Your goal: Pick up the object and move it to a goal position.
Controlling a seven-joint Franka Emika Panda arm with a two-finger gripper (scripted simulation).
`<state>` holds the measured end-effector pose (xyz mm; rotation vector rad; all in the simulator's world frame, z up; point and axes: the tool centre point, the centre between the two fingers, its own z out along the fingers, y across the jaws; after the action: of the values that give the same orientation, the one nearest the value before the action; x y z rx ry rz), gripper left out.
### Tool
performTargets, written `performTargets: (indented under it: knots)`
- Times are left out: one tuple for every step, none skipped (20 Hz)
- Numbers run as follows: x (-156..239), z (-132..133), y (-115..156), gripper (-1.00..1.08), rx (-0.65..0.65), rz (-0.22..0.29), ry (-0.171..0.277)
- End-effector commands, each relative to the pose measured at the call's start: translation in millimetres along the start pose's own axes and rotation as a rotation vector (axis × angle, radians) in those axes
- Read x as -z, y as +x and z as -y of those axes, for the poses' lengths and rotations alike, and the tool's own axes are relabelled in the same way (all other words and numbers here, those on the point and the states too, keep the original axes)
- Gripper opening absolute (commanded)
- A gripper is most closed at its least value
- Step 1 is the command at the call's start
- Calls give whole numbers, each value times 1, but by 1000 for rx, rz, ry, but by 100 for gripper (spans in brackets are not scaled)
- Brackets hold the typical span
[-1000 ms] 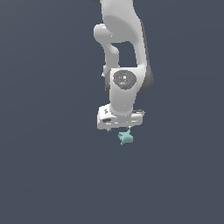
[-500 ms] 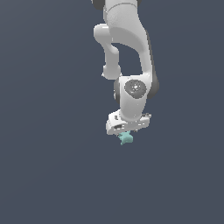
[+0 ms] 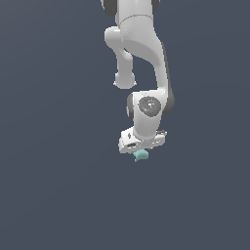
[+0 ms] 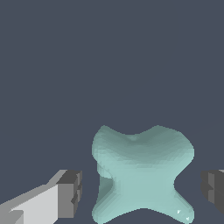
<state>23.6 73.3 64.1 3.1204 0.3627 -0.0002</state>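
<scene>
Flat slate-grey fills both views from edge to edge, with no seam, rim or shadow to tell worktop from backdrop. Against it, in the exterior view, the white arm (image 3: 139, 53) comes down from the upper edge, bends through a rounded joint and ends in the white gripper (image 3: 141, 150), which points downward a little below the picture's middle.

Directly under the gripper sits the teal object (image 3: 141, 156), a small lumpy piece far smaller than the hand above it. Only its lower part shows there; the rest is hidden by the gripper body, so whether it rests on a surface or hangs clear cannot be told from that view.

From the wrist view the object (image 4: 141, 175) looms large: a blue-green, roughly star-shaped lump with stubby rounded points. One dark finger pad (image 4: 70, 194) stands to one side of it and the other (image 4: 213, 189) to the opposite side. Grey background shows between each pad and the teal surface, so the jaws are spread apart, bracketing the piece without touching it.

Nothing else appears in either view, and nothing stands between the pads and the object or close around the arm.
</scene>
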Motion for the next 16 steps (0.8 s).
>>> performTargets:
  knots:
    - [-13, 0, 0, 100, 1, 0, 0]
    - [-17, 0, 0, 100, 1, 0, 0]
    - [-19, 1, 0, 100, 2, 0, 0]
    - [-21, 1, 0, 100, 2, 0, 0]
    - [-23, 0, 0, 100, 2, 0, 0]
    - [-23, 0, 1, 100, 2, 0, 0]
    - [-23, 0, 1, 100, 2, 0, 0]
    - [-23, 0, 1, -100, 2, 0, 0]
    - [-23, 0, 1, -100, 2, 0, 0]
    - [-23, 0, 1, -100, 2, 0, 0]
    - [-23, 0, 1, -100, 2, 0, 0]
    - [-23, 0, 1, -100, 2, 0, 0]
    - [-23, 0, 1, -100, 2, 0, 0]
    - [-23, 0, 1, -100, 2, 0, 0]
    - [-23, 0, 1, -100, 2, 0, 0]
    - [-23, 0, 1, -100, 2, 0, 0]
